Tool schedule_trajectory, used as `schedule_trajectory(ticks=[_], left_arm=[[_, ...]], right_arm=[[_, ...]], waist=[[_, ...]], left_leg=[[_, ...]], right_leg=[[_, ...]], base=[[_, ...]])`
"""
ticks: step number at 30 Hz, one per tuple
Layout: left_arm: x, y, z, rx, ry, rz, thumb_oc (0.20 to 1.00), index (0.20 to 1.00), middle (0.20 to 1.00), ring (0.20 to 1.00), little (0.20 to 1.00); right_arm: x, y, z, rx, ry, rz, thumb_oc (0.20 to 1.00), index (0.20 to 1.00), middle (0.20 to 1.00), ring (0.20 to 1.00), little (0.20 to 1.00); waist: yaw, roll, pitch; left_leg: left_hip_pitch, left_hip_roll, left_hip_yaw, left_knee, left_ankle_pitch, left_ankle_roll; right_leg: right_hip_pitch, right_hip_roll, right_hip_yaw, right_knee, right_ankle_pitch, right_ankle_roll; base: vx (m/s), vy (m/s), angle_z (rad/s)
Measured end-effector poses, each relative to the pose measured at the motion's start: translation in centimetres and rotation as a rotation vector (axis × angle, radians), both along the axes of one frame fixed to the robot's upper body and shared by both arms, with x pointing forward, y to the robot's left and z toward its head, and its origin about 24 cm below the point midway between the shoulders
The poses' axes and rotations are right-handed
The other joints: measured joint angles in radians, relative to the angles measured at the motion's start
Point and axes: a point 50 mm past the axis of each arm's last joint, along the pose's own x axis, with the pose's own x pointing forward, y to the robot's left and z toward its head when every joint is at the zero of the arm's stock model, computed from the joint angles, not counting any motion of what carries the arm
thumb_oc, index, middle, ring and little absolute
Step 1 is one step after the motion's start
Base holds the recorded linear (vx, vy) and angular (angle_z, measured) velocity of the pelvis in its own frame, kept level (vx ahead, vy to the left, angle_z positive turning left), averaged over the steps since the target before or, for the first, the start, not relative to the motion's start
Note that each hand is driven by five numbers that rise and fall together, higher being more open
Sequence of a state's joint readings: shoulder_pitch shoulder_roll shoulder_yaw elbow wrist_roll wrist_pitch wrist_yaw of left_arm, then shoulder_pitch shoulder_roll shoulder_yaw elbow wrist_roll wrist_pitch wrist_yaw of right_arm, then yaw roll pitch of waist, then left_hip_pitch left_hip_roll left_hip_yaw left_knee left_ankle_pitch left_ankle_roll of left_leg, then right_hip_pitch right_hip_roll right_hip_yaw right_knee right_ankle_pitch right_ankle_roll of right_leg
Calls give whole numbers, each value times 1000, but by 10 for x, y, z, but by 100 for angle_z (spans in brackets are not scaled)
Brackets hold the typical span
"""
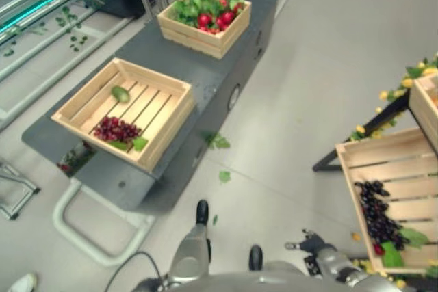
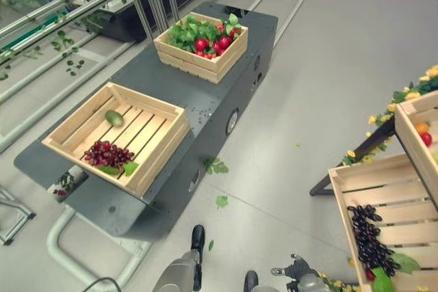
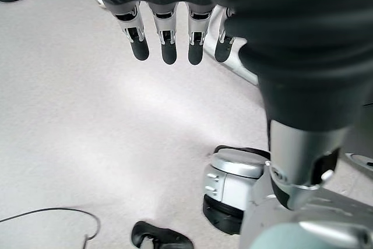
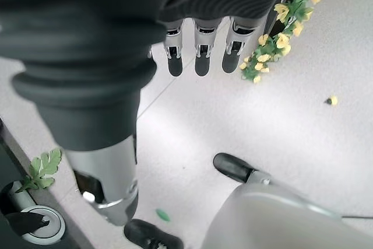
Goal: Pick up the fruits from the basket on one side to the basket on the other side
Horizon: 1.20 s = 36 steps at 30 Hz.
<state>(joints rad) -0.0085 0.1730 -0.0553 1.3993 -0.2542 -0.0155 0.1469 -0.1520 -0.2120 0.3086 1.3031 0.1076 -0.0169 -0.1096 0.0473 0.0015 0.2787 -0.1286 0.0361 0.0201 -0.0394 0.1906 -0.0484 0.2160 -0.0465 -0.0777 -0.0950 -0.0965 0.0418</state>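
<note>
From the head views, a dark worktop (image 1: 205,73) carries two wooden crates: the nearer crate (image 1: 126,111) holds a bunch of dark red grapes (image 1: 116,128) and a green fruit (image 1: 120,94), and the farther crate (image 1: 204,20) is heaped with red fruits (image 1: 215,18) among green leaves. Off to the robot's right, a third crate (image 1: 393,193) on a dark stand holds a bunch of black grapes (image 1: 376,213) with one small red fruit (image 1: 378,249) beside them, and what seems to be another crate's corner (image 2: 419,135) sits above it with yellow flowers (image 1: 404,87) around. A few loose green leaves (image 1: 217,141) lie on the grey floor (image 1: 308,80). In the left wrist view, the left hand (image 3: 169,33) hangs over bare floor, its fingers (image 3: 140,42) straight, side by side and holding nothing, well away from every fruit. In the right wrist view, the right hand (image 4: 201,42) likewise points its fingers (image 4: 175,56) straight down, empty, with yellow flowers just past the fingertips and a green leaf (image 4: 42,167) on the floor.
</note>
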Motion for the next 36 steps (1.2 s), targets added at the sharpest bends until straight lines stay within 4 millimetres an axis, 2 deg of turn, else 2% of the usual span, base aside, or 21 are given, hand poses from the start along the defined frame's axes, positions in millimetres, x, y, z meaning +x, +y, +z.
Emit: schedule_trajectory(ticks=[2, 5, 7, 9, 10, 13, 17, 18, 19, 21, 22, 23, 24, 25, 26, 27, 28, 29, 32, 34, 36], left_arm=[[15, 8, 4, 22, -48, -9, 1000, 1000, 1000, 1000, 1000], [49, 14, 13, 50, -169, -31, 1000, 1000, 1000, 1000, 1000], [53, 13, 14, 48, -180, -34, 1000, 1000, 1000, 1000, 1000], [63, 10, 16, 42, -194, -51, 1000, 1000, 1000, 1000, 1000], [55, 9, 14, 43, -174, -53, 1000, 1000, 1000, 1000, 1000], [60, 14, 16, 45, -185, -78, 1000, 1000, 1000, 1000, 1000], [67, 10, 17, 32, -199, -107, 1000, 1000, 1000, 1000, 1000], [69, 1, 15, 11, -193, -133, 1000, 1000, 1000, 1000, 1000], [66, -3, 13, -2, -182, -166, 1000, 1000, 1000, 1000, 1000], [69, -3, 14, 7, -181, -212, 1000, 1000, 1000, 1000, 1000], [69, -3, 15, 13, -175, -241, 1000, 1000, 1000, 1000, 1000], [74, -3, 16, 15, -186, -248, 1000, 1000, 1000, 1000, 1000], [77, -1, 17, 20, -192, -248, 1000, 1000, 1000, 1000, 1000], [79, 1, 18, 21, -198, -236, 1000, 1000, 1000, 1000, 1000], [82, 5, 20, 29, -210, -217, 1000, 1000, 1000, 1000, 1000], [80, 4, 19, 24, -207, -209, 1000, 1000, 1000, 1000, 1000], [81, 12, 22, 46, -217, -186, 1000, 1000, 1000, 1000, 1000], [78, 15, 22, 51, -214, -174, 1000, 1000, 1000, 1000, 1000], [79, 15, 24, 53, -286, -174, 1000, 1000, 1000, 1000, 1000], [64, 14, 22, 36, -295, -145, 1000, 1000, 1000, 1000, 1000], [60, 14, 24, 23, -328, -110, 1000, 1000, 1000, 1000, 1000]], right_arm=[[4, 9, 0, 25, -11, 9, 1000, 1000, 1000, 1000, 1000], [16, 13, 4, 34, -41, 16, 1000, 1000, 1000, 1000, 1000], [22, 14, 6, 35, -56, 20, 1000, 1000, 1000, 1000, 1000], [20, 12, 5, 40, -56, -2, 1000, 1000, 1000, 1000, 1000], [15, 10, 3, 36, -38, -6, 1000, 1000, 1000, 1000, 1000], [3, 5, -1, 75, 17, -59, 1000, 1000, 1000, 1000, 1000], [2, -7, 2, 38, 2, -79, 1000, 1000, 1000, 1000, 1000], [3, -12, 3, 38, -8, -115, 1000, 1000, 1000, 1000, 1000], [0, -14, 2, 35, -2, -115, 1000, 1000, 1000, 1000, 1000], [-2, -12, 1, 36, 7, -107, 1000, 1000, 1000, 1000, 1000], [1, -9, 2, 39, -2, -92, 1000, 1000, 1000, 1000, 1000], [3, -8, 2, 43, -9, -89, 1000, 1000, 1000, 1000, 1000], [7, -6, 3, 51, -25, -91, 1000, 1000, 1000, 1000, 1000], [8, -5, 4, 55, -30, -90, 1000, 1000, 1000, 1000, 1000], [8, -4, 3, 59, -29, -90, 1000, 1000, 1000, 1000, 1000], [7, -3, 3, 60, -28, -90, 1000, 1000, 1000, 1000, 1000], [8, -3, 3, 61, -37, -88, 1000, 1000, 1000, 1000, 1000], [5, -3, 2, 63, -33, -91, 1000, 1000, 1000, 1000, 1000], [-8, -7, -1, 63, -8, -130, 1000, 1000, 1000, 1000, 1000], [-11, -10, -1, 63, -20, -145, 1000, 1000, 1000, 1000, 1000], [-13, -17, 1, 56, -34, -165, 1000, 1000, 1000, 1000, 1000]], waist=[[-1, -21, -5], [2, -30, -6], [0, -35, -11], [-3, -51, -27], [-2, -55, -43], [-6, -87, -88], [-9, -91, -120], [-5, -60, -117], [-14, -32, -131], [-32, -23, -128], [-54, -14, -109], [-60, 0, -95], [-70, 2, -79], [-70, 5, -73], [-76, 1, -60], [-69, -1, -61], [-59, -22, -62], [-58, -22, -58], [-53, -46, -64], [-55, -39, -85], [-53, -29, -96]], left_leg=[[3, -25, 2, -8, 8, 26], [2, -47, 11, 1, -13, 33], [4, -49, 13, 3, -17, 32], [3, -58, 35, 19, -51, 35], [5, -60, 31, 17, -52, 36], [6, -82, 51, 15, -70, 48], [18, -91, 58, -10, -74, 60], [37, -69, 49, -37, -74, 70], [51, -53, 35, -49, -70, 76], [65, -62, 31, -47, -73, 86], [73, -56, 24, -45, -76, 99], [79, -58, 14, -47, -77, 108], [89, -53, 4, -48, -79, 110], [92, -53, 1, -48, -81, 109], [112, -54, 5, -49, -91, 105], [114, -55, 14, -51, -96, 105], [121, -65, 22, -55, -106, 97], [117, -67, 18, -55, -107, 95], [171, -73, 34, -50, -126, 74], [186, -49, 26, -50, -149, 42], [190, -26, 21, -48, -160, 26]], right_leg=[[-7, -17, -16, -1, 1, 10], [3, -46, -41, 4, -8, 31], [6, -44, -43, 4, -14, 30], [12, -62, -42, 5, -30, 30], [13, -64, -43, 5, -32, 32], [6, -87, -42, 9, -42, 43], [-25, -95, -41, 71, -40, 51], [-99, -87, -46, 222, -72, 74], [-156, -80, -39, 356, -71, 76], [-252, -83, -18, 564, -60, 71], [-362, -93, 4, 763, -23, 88], [-391, -96, 13, 785, -34, 88], [-426, -64, 40, 717, -78, 86], [-436, -55, 32, 636, -79, 84], [-426, -49, 6, 468, -74, 77], [-418, -51, -20, 379, -61, 73], [-425, -52, -38, 228, -16, 83], [-417, -55, -7, 176, 6, 85], [-383, -79, -21, 176, 122, 57], [-337, -51, -27, 104, 192, 20], [-294, -24, -36, 26, 225, 1]], base=[[77, 129, 6], [105, 138, 9], [184, 209, -5], [202, 214, -7], [208, 191, -11], [225, 211, -9], [115, 218, -8], [-26, 157, -5], [-63, 238, -1], [-36, 153, 19], [44, 63, 23], [155, 54, 23], [153, -58, 20], [203, -105, 15], [173, -130, 8], [190, -96, -14], [114, -56, -7], [60, -42, 50], [82, -80, 37], [55, -41, 3], [49, -43, 3]])
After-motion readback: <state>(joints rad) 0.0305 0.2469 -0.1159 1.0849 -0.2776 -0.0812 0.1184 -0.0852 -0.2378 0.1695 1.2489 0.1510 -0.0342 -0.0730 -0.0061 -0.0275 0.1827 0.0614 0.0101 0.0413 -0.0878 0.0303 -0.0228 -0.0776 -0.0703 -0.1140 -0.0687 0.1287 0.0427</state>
